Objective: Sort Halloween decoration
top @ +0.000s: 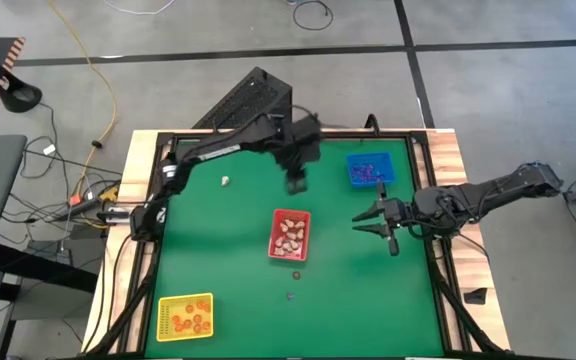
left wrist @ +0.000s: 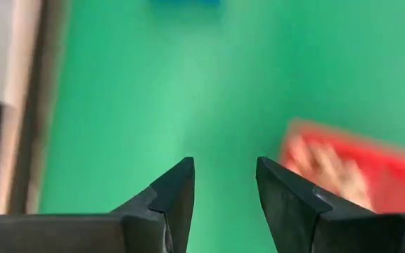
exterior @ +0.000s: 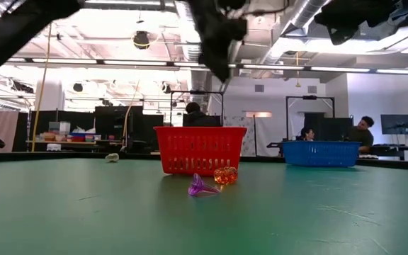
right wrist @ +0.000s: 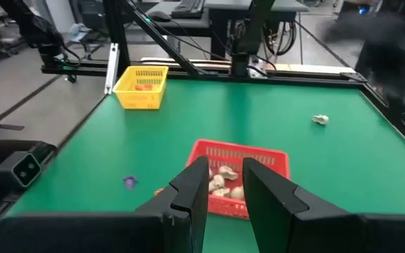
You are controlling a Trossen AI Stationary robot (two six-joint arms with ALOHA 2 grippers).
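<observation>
The left claw [top: 297,183] is seen up above the green table [top: 228,250], fingers parted, nothing caught between them. Just below and in front of it sits the red tray [top: 290,234], loaded with cream trinkets [top: 290,238]. A lone cream trinket [top: 226,181] lies well off to its side. The right claw [top: 368,222] is held over the table, fingers apart and empty, with the blue tray [top: 370,169] just beyond it. Beyond the red tray from the left claw, a purple trinket [exterior: 201,187] and an orange trinket [exterior: 225,176] are spotted loose. The yellow tray [top: 185,316] is far off in the corner.
</observation>
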